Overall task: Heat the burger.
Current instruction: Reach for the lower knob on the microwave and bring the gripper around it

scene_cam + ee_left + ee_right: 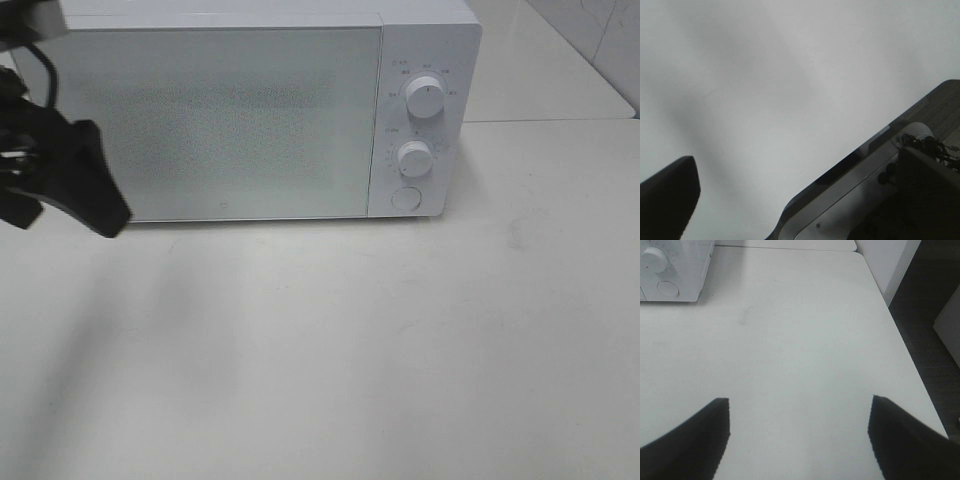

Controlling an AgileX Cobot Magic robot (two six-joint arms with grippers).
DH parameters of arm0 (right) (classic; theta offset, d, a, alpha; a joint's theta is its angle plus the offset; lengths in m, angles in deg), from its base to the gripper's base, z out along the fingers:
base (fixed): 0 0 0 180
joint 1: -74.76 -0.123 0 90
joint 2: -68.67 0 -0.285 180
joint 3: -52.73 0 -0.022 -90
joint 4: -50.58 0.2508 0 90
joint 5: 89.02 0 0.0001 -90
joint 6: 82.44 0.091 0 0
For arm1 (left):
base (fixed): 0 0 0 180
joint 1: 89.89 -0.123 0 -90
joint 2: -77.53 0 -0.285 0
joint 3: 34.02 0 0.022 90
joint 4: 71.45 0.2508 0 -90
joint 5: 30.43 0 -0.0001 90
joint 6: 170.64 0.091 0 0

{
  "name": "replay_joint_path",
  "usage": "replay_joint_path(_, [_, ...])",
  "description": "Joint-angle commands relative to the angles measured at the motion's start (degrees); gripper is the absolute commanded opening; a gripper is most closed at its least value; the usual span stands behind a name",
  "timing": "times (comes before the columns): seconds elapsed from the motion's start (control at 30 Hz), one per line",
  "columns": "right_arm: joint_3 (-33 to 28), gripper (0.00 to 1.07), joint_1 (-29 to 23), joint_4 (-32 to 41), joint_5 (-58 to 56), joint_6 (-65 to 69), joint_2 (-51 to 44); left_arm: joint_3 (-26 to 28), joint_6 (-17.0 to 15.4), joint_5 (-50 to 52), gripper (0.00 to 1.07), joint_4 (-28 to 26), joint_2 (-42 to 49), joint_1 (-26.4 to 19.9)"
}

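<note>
1. tool state. my left gripper hangs just in front of the left edge of the microwave oven, clear of the table. its wrist view shows one finger with nothing against it; i rate the jaws as wide apart and empty. my right gripper sits high over bare table on the control-panel side of the oven, well apart from it. both fingers are spread and nothing is between them.

2. task item. the burger is in no view. it is not on the visible table and not in either gripper.

3. container. the oven door is closed. its panel is frosted and nothing shows through, so i cannot tell whether the oven is loaded or vacant.

4. step in hand (judgement). this is either the approach before opening or the stage after loading; the views do not settle which.

5. next move (judgement).
- if loaded: turn the lower knob or the upper knob with the right gripper, which calls for closing the jaws squarely around a small dial.
- if not loaded: press the round button, probably the door release, then locate the burger.
</note>
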Motion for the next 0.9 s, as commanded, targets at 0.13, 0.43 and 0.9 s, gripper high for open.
replay_joint_path(0.13, [0.0, 0.76, 0.3, -0.2, 0.5, 0.5, -1.5, -0.1, -1.7, -6.8, 1.02, 5.3, 8.2, -9.5])
replay_joint_path(0.43, [0.0, 0.76, 0.3, -0.2, 0.5, 0.5, -1.5, -0.1, -4.4, -8.6, 1.02, 6.0, 22.2, -18.1])
replay_joint_path(0.9, [0.0, 0.76, 0.3, -0.2, 0.5, 0.5, -1.5, -17.1, -13.0, 4.2, 1.02, 17.7, 51.3, -18.1])
